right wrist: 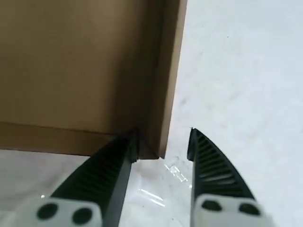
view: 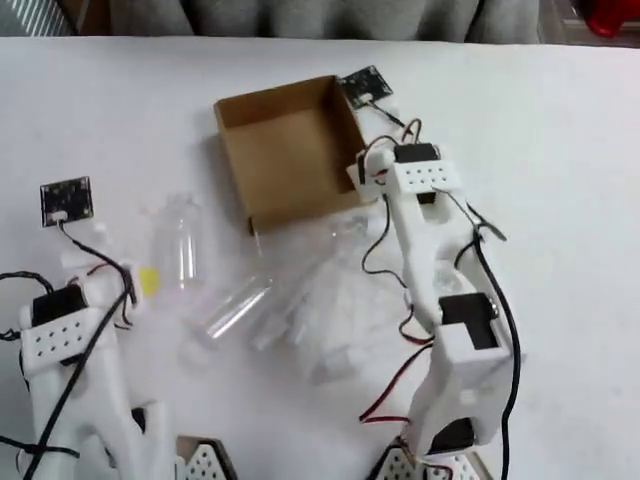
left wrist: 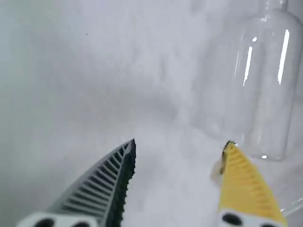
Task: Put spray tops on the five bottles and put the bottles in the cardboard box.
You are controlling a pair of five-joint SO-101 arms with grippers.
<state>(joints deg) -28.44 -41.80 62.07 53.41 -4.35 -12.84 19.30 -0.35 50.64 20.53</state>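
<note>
High view: brown cardboard box sits open-topped on the white table, square, flat plain walls, floor bare. Near it, toward my side, are two clear plastic bottles. One is rounded at the shoulder; the other is a slim cylinder lying on its side. Beside them, a glossy, crinkled heap of clear plastic pieces is too jumbled to sort out.

Left wrist view: my left gripper is spread wide with nothing between the tips. One finger is dark grey and the other yellow, both ribbed and wedge-shaped. It hangs over bare table, and the rounded bottle is just beside the yellow finger — smooth, see-through, with bright streaks of glare. I cannot tell if they touch.

Right wrist view: my right gripper is parted and holds nothing. Both fingers are dark with toothed edges, at the box's corner — one tip in front of the wall, the other out over the table. Clear plastic scraps lie below the tips.
</note>
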